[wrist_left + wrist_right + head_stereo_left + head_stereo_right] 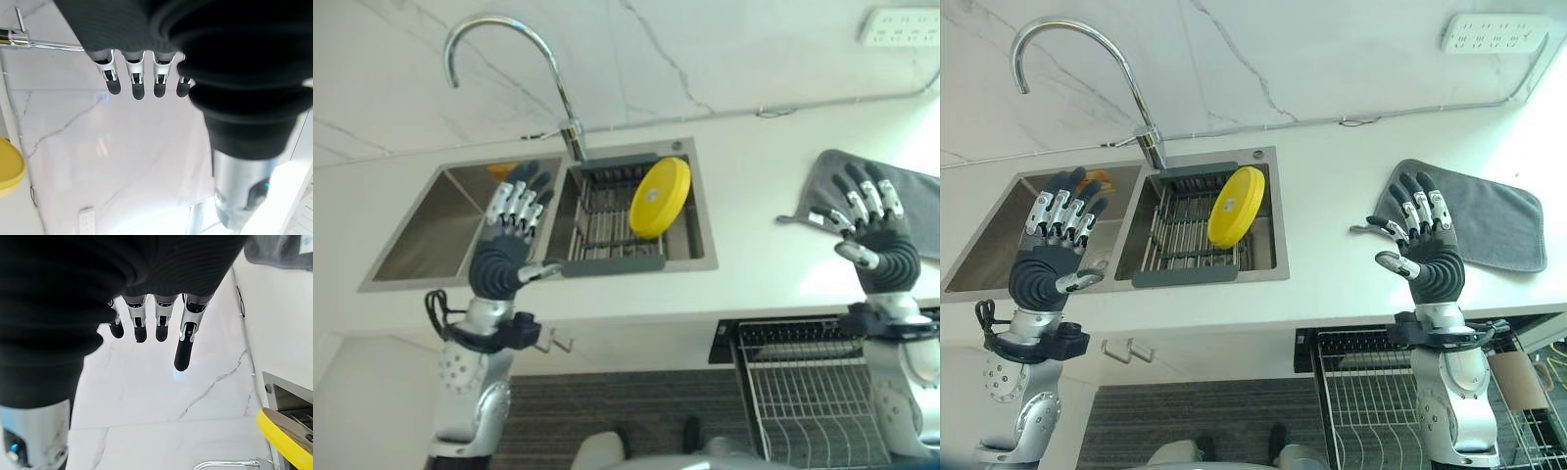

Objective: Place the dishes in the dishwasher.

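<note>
Both of my hands are raised with fingers straight and spread, holding nothing: my left hand (1056, 257) hovers over the left basin of the sink (1268, 266), my right hand (1425, 250) over the counter (1332, 284) well to the other side. The yellow plate (1234, 206) stands on edge in the grey drying rack (1185, 269) that sits in the right basin, leaning with its face toward me and its rim running up and back. It lies to the right of my left hand and clearly nearer to it than to my right, so I judge the left is the one to reach. The plate looks smooth, hard and glossy, round with a thick lip; the rack has thin metal ribs. Beyond are the curved steel faucet (1077, 59), a soft grey cloth (1494, 220) behind my right hand, and below the counter the wire dishwasher basket (1371, 392), pulled out.
</note>
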Available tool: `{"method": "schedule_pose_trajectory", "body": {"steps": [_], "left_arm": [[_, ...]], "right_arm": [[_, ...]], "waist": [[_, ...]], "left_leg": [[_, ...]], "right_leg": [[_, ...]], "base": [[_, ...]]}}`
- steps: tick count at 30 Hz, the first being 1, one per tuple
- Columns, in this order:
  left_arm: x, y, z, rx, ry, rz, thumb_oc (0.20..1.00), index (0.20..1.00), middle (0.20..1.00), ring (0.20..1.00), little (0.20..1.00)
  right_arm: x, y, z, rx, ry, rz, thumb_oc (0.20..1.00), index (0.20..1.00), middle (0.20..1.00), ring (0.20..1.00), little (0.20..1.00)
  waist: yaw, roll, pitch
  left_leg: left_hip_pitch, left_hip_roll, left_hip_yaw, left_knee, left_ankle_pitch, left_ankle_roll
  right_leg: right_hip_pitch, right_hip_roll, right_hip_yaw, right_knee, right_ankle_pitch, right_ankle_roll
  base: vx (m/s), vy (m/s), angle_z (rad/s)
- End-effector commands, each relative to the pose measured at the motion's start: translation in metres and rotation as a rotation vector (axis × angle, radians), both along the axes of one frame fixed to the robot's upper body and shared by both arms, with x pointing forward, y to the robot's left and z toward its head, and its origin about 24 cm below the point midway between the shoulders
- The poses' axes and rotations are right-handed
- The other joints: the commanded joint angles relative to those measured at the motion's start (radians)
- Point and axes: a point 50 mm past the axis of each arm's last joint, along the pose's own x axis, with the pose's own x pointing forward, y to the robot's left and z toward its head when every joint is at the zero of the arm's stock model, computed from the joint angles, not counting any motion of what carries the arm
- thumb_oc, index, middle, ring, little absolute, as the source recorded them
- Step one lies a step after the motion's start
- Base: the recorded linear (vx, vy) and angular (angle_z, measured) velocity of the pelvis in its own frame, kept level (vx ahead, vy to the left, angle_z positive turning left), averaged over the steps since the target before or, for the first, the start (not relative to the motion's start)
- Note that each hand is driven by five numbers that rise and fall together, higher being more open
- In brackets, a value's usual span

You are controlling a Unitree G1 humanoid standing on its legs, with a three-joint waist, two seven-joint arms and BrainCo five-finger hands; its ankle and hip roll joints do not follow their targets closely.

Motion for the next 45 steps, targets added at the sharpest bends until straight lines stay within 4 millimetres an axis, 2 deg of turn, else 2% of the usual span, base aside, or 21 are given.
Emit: {"method": "schedule_pose_trajectory", "body": {"steps": [1, 5, 7, 13, 16, 18, 21, 27, 32, 35, 38, 40, 45], "left_arm": [[-0.007, 0.005, 0.024, 0.009, -0.153, -0.008, 1.000, 1.000, 1.000, 1.000, 1.000], [-0.006, 0.002, 0.030, 0.045, -0.205, 0.012, 1.000, 1.000, 1.000, 1.000, 1.000], [-0.002, 0.002, 0.034, 0.057, -0.220, 0.014, 1.000, 1.000, 1.000, 1.000, 1.000], [0.007, -0.004, 0.043, 0.104, -0.244, 0.027, 1.000, 1.000, 1.000, 1.000, 1.000], [0.011, -0.005, 0.046, 0.108, -0.243, 0.037, 1.000, 1.000, 1.000, 1.000, 1.000], [0.014, -0.008, 0.048, 0.115, -0.250, 0.038, 1.000, 1.000, 1.000, 1.000, 1.000], [0.021, -0.012, 0.048, 0.115, -0.231, 0.036, 1.000, 1.000, 1.000, 1.000, 1.000], [0.032, -0.022, 0.046, 0.128, -0.200, 0.021, 1.000, 1.000, 1.000, 1.000, 1.000], [0.035, -0.019, 0.044, 0.119, -0.176, 0.038, 1.000, 1.000, 1.000, 1.000, 1.000], [0.035, -0.017, 0.043, 0.112, -0.167, 0.046, 1.000, 1.000, 1.000, 1.000, 1.000], [0.035, -0.016, 0.043, 0.115, -0.166, 0.040, 1.000, 1.000, 1.000, 1.000, 1.000], [0.038, -0.016, 0.043, 0.116, -0.158, 0.035, 1.000, 1.000, 1.000, 1.000, 1.000], [0.040, -0.016, 0.041, 0.120, -0.147, 0.030, 1.000, 1.000, 1.000, 1.000, 1.000]], "right_arm": [[-0.006, -0.006, 0.024, -0.056, -0.141, -0.014, 1.000, 1.000, 1.000, 1.000, 1.000], [-0.003, -0.008, 0.021, -0.063, -0.088, 0.016, 1.000, 1.000, 1.000, 1.000, 1.000], [0.002, -0.006, 0.016, -0.012, -0.039, 0.055, 1.000, 1.000, 1.000, 1.000, 1.000], [0.017, -0.001, 0.009, 0.026, 0.043, 0.050, 1.000, 1.000, 1.000, 1.000, 1.000], [0.025, -0.007, 0.009, 0.083, 0.047, -0.008, 1.000, 1.000, 1.000, 1.000, 1.000], [0.033, -0.008, 0.007, 0.069, 0.070, -0.058, 1.000, 1.000, 1.000, 1.000, 1.000], [0.053, -0.009, -0.007, 0.077, 0.194, -0.056, 1.000, 1.000, 1.000, 1.000, 1.000], [0.081, -0.014, -0.010, 0.092, 0.249, -0.137, 1.000, 1.000, 1.000, 1.000, 1.000], [0.087, -0.033, 0.003, 0.136, 0.223, -0.219, 1.000, 1.000, 1.000, 1.000, 1.000], [0.085, -0.038, 0.006, 0.129, 0.207, -0.229, 1.000, 1.000, 1.000, 1.000, 1.000], [0.081, -0.038, 0.020, 0.101, 0.135, -0.227, 1.000, 1.000, 1.000, 1.000, 1.000], [0.081, -0.046, 0.028, 0.105, 0.108, -0.277, 1.000, 1.000, 1.000, 1.000, 1.000], [0.085, -0.062, 0.016, 0.143, 0.185, -0.340, 1.000, 1.000, 1.000, 1.000, 1.000]], "waist": [[-0.003, 0.015, -0.017], [-0.010, 0.020, -0.023], [-0.011, 0.019, -0.029], [0.017, -0.008, -0.031], [0.031, -0.022, -0.032], [0.044, -0.030, -0.031], [0.069, -0.038, -0.039], [0.108, -0.040, -0.058], [0.120, -0.038, -0.068], [0.120, -0.041, -0.072], [0.118, -0.046, -0.075], [0.116, -0.047, -0.078], [0.121, -0.046, -0.078]], "left_leg": [[0.090, 0.012, 0.000, -0.038, 0.050, -0.023], [0.114, 0.011, -0.012, -0.076, 0.046, -0.020], [0.123, 0.010, -0.013, -0.085, 0.038, -0.015], [0.145, -0.009, -0.040, -0.085, 0.005, 0.009], [0.153, -0.014, -0.047, -0.085, -0.006, 0.020], [0.157, -0.017, -0.050, -0.085, -0.013, 0.027], [0.167, -0.016, -0.051, -0.085, -0.018, 0.032], [0.184, -0.015, -0.056, -0.085, -0.029, 0.034], [0.190, -0.011, -0.056, -0.085, -0.033, 0.029], [0.190, -0.010, -0.059, -0.085, -0.033, 0.027], [0.189, -0.009, -0.059, -0.085, -0.032, 0.025], [0.191, -0.009, -0.057, -0.085, -0.033, 0.023], [0.195, -0.009, -0.054, -0.085, -0.036, 0.024]], "right_leg": [[0.016, -0.087, -0.017, -0.046, -0.039, 0.129], [0.025, -0.110, -0.017, -0.033, -0.051, 0.143], [0.027, -0.117, -0.022, -0.022, -0.055, 0.152], [0.027, -0.149, -0.046, 0.007, -0.051, 0.185], [0.031, -0.156, -0.056, 0.011, -0.048, 0.192], [0.034, -0.161, -0.062, 0.013, -0.046, 0.198], [0.051, -0.168, -0.077, 0.006, -0.046, 0.201], [0.088, -0.169, -0.099, -0.013, -0.049, 0.197], [0.106, -0.162, -0.102, -0.028, -0.054, 0.187], [0.111, -0.157, -0.102, -0.033, -0.055, 0.184], [0.115, -0.153, -0.100, -0.041, -0.053, 0.183], [0.120, -0.151, -0.095, -0.048, -0.050, 0.184], [0.124, -0.151, -0.095, -0.052, -0.047, 0.185]], "base": [[0.08, 0.244, 0.05], [0.06, 0.267, -0.04], [0.09, 0.221, 0.07], [0.05, 0.125, 0.26], [0.04, 0.077, 0.09], [0.02, 0.066, 0.08], [0.04, 0.022, 0.07], [0.05, -0.008, 0.06], [0.02, 0.016, 0.04], [-0.02, 0.010, -0.04], [-0.05, 0.003, -0.02], [-0.04, 0.006, 0.00], [0.00, 0.000, 0.00]]}}
